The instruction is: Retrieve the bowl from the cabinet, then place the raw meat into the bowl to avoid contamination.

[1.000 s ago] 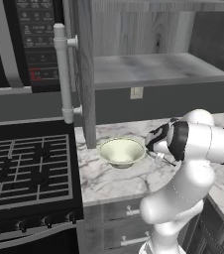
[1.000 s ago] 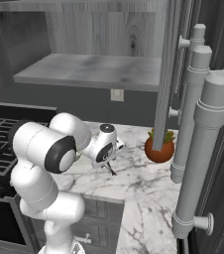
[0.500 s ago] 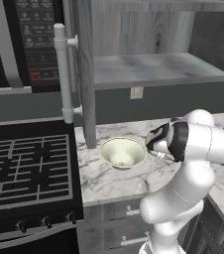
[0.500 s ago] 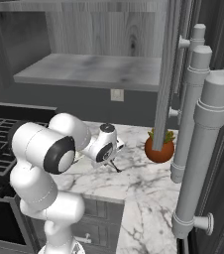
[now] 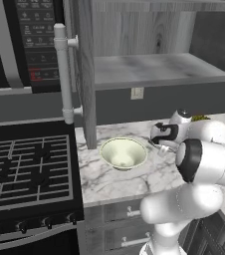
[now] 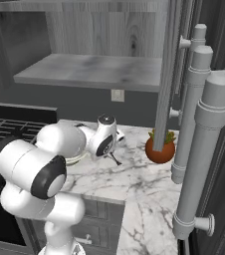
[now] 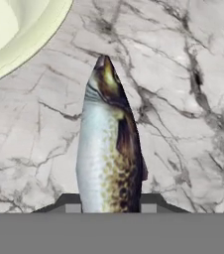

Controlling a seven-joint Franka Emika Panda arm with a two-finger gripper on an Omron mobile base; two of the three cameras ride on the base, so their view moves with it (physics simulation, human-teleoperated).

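The raw meat (image 7: 109, 149), a slender silver-and-brown fish, sits between my gripper's (image 7: 107, 204) two dark fingertips (image 7: 70, 204), which are shut on it low over the marble. From the right base view it is a thin dark sliver (image 6: 116, 159) under the hand. The cream-white bowl (image 5: 123, 153) stands upright on the counter just left of my gripper (image 5: 160, 148), and its rim shows at the upper left of the hand view (image 7: 15, 34). The grey cabinet (image 5: 154, 69) hangs above with its door (image 5: 87, 74) open and a bare shelf (image 6: 89, 69).
A black gas stove (image 5: 25, 169) lies left of the counter, with the microwave (image 5: 25, 40) above it. An orange-brown plant pot (image 6: 160, 152) stands at the back right. Long pale bar handles (image 6: 204, 139) on an open door rise close on the right.
The jaws have closed from wide onto the raw meat. The arm has clearly changed its pose and the bowl has hardly shifted.
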